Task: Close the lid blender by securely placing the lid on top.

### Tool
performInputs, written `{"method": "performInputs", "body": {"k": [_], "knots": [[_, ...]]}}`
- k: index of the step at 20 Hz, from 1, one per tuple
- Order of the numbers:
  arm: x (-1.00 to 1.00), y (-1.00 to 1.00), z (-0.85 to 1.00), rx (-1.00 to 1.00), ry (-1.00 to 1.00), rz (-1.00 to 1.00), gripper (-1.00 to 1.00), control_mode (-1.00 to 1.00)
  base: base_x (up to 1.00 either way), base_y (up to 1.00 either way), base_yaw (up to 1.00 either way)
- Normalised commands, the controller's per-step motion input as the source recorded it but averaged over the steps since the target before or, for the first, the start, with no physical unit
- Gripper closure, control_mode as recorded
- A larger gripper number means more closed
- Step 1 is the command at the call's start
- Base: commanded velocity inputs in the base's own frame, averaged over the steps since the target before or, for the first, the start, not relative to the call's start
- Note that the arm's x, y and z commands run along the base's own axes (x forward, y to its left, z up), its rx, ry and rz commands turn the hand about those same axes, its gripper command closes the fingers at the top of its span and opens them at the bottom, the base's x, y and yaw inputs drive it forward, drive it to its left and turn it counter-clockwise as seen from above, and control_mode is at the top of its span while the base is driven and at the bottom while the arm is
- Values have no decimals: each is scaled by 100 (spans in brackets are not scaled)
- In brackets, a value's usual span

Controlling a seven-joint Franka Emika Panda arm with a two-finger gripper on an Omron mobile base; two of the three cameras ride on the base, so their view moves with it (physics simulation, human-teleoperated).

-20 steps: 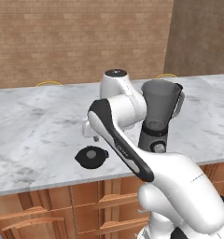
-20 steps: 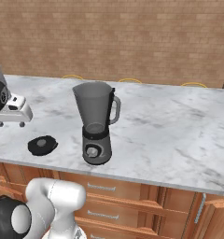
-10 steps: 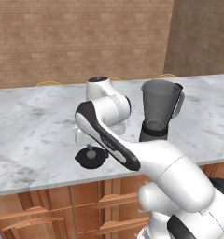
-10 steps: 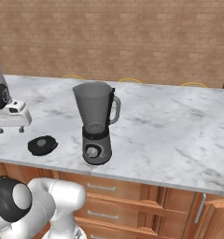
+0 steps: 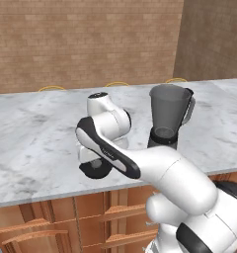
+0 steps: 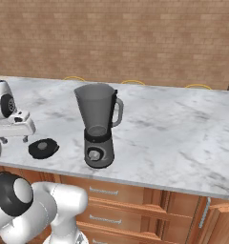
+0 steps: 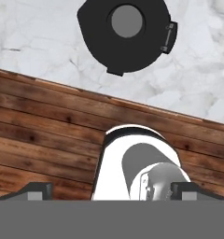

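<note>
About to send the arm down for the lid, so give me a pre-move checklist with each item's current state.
1. Gripper open and empty: ok, tips stand wide apart with nothing between them.
2. Lid lying flat on the marble counter, knob up: ok.
3. Gripper centred over the lid: not ok, the lid sits toward the top of the hand view, away from the tips.
4. Blender upright, jar mouth uncovered: ok.
5. Lid clear of the blender: ok, they stand apart.
</note>
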Motion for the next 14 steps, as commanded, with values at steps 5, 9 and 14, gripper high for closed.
{"method": "performInputs", "body": {"k": [5, 9, 14], "knots": [[14, 0, -31, 0, 0, 3, -100, -100, 0, 0, 0], [28, 0, -29, 0, 0, 3, -100, -100, 0, 0, 0], [33, 0, -22, 0, 0, 3, -100, -100, 0, 0, 0]]}}
